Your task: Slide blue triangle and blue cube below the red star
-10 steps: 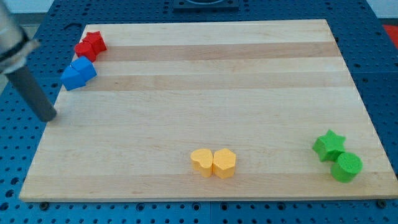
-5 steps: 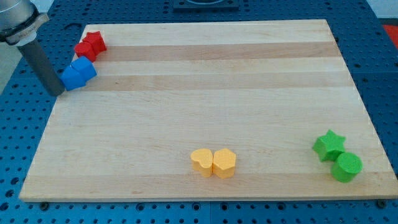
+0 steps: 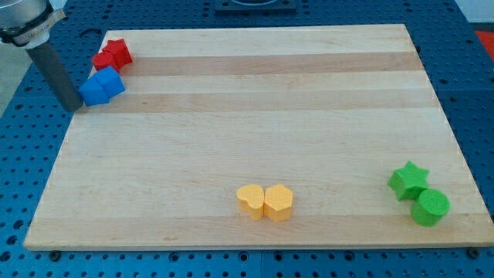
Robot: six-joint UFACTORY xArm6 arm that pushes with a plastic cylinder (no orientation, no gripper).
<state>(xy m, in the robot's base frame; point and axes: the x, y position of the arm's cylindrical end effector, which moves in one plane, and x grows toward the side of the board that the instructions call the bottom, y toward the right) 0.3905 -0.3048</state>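
Note:
The red star (image 3: 117, 52) lies at the view's top left of the wooden board (image 3: 255, 100), with another red block (image 3: 102, 61) touching it on its left. Two blue blocks stand joined just below them: the blue triangle (image 3: 93, 92) on the left and the blue cube (image 3: 110, 80) on the right. My tip (image 3: 71, 106) is at the board's left edge, touching the left side of the blue triangle. The dark rod rises from it toward the view's top left corner.
Two yellow blocks (image 3: 265, 201) sit side by side near the view's bottom centre. A green star (image 3: 409, 180) and a green cylinder (image 3: 430, 207) sit at the bottom right. A blue perforated table (image 3: 23, 177) surrounds the board.
My tip moved from the left edge upward to the blue pair and reached the blue triangle. The blue blocks shifted slightly right and up.

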